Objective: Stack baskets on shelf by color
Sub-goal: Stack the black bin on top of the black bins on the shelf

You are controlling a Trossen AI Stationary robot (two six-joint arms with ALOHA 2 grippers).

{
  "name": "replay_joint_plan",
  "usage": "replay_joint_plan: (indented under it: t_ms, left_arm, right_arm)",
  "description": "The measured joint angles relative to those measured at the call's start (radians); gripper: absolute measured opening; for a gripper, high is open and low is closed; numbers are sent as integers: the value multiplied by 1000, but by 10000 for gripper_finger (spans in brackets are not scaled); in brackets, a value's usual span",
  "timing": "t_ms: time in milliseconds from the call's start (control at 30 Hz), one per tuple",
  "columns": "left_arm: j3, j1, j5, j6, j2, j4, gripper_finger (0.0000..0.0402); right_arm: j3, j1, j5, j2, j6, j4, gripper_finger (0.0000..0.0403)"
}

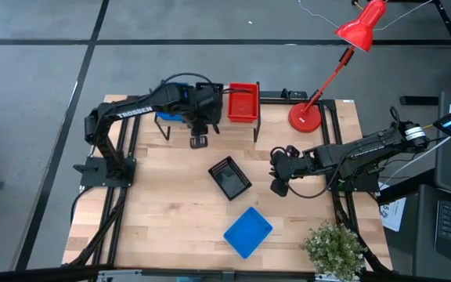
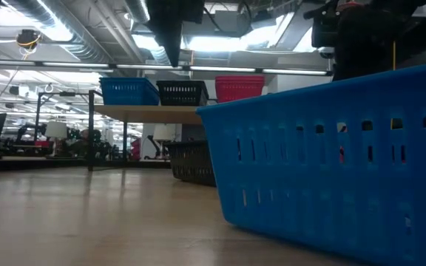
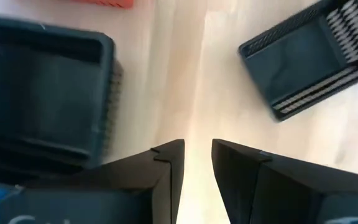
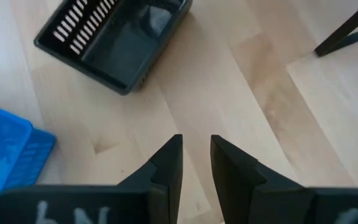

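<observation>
On the shelf (image 2: 146, 112) stand a blue basket (image 2: 129, 91), a black basket (image 2: 182, 92) and a red basket (image 1: 241, 103), side by side. Another black basket (image 1: 229, 178) rests on its base mid-table, and a blue basket (image 1: 248, 232) lies nearer the front edge. My left gripper (image 1: 199, 142) hangs open just in front of the shelf, pointing down; the shelf's black basket (image 3: 42, 93) lies beside its fingers. To the right of the table's black basket (image 4: 114, 37), my right gripper (image 1: 279, 186) is open and holds nothing.
A red desk lamp (image 1: 308, 116) stands at the far right of the table. A potted plant (image 1: 333, 249) sits at the near right corner. Bare wood lies open on the table's left half (image 1: 147, 204).
</observation>
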Motion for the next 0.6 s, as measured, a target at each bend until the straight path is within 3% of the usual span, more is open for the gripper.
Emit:
replay_joint_plan:
  t_ms: [233, 367, 467, 600]
  left_arm:
    - [0, -146, 23, -183, 0, -173, 75]
    - [0, -276, -58, -272, 0, -265, 75]
    - [0, -366, -120, -275, 0, -284, 75]
    - [-2, -419, -129, -284, -19, -316, 75]
  right_arm:
    - [1, -10, 23, 95, -6, 63, 81]
    - [1, -12, 21, 237, 1, 138, 81]
    - [24, -44, 78, 336, 71, 127, 81]
    - [66, -83, 15, 459, 67, 194, 81]
